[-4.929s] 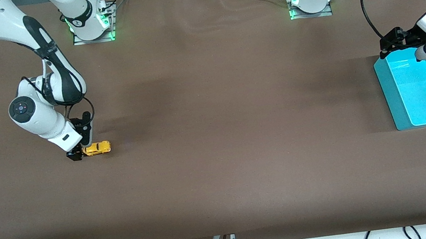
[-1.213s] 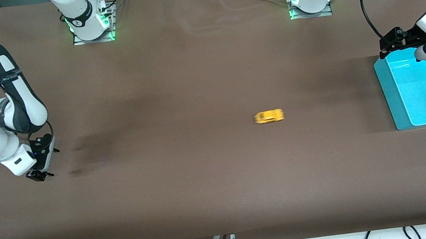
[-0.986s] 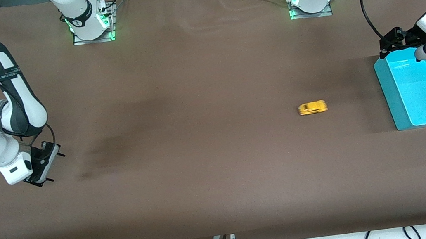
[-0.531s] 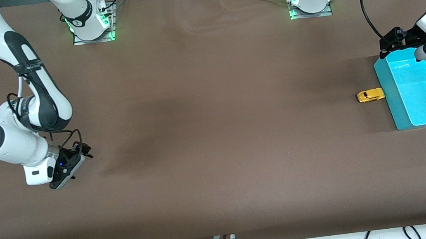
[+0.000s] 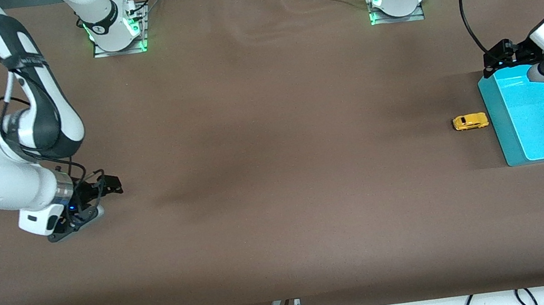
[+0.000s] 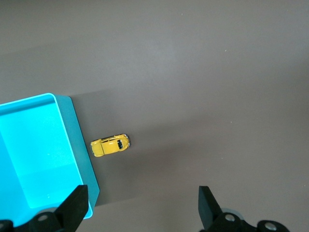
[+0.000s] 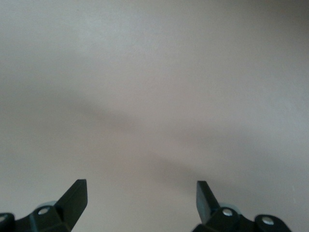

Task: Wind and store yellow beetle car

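The yellow beetle car (image 5: 470, 121) sat on its wheels on the brown table (image 5: 275, 173), just beside the outer wall of the cyan tray (image 5: 504, 141), not in it. I had my left gripper (image 5: 503, 56) up over the tray's corner nearest the arm bases, fingers spread wide and empty, the car below it. My right gripper (image 5: 104, 189) hung well above bare table at the right arm's end, well apart from the car, also wide open, holding nothing.
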{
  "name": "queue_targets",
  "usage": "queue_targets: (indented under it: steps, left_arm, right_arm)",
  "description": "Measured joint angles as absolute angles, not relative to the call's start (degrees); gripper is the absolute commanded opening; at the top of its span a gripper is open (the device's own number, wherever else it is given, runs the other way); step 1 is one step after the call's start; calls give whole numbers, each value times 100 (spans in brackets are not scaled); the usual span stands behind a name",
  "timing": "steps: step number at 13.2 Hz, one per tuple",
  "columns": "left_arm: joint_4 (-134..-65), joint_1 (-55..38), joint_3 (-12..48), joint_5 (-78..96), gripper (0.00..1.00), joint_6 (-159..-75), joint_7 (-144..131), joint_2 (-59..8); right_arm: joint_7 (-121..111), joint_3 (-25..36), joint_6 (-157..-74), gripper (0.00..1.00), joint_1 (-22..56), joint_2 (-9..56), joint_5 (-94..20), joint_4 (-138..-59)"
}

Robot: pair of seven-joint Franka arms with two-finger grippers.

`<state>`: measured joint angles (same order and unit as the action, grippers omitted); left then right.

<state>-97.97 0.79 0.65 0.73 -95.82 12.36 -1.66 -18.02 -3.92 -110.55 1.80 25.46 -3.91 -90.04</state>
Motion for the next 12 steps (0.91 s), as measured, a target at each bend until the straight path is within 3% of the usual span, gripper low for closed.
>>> queue_targets:
  steps: [6,12]
  left_arm:
    - [-9810,188,11,68,100,-9589,3116,-705]
    - [-10062,521,-6,-548,100,-10469,5825,-1507]
  right_arm:
    - [-1219,-257,-9335,100,158,2020,-295,-8109]
    - [-1210,44,-8990,100,75,1309,565,-7905]
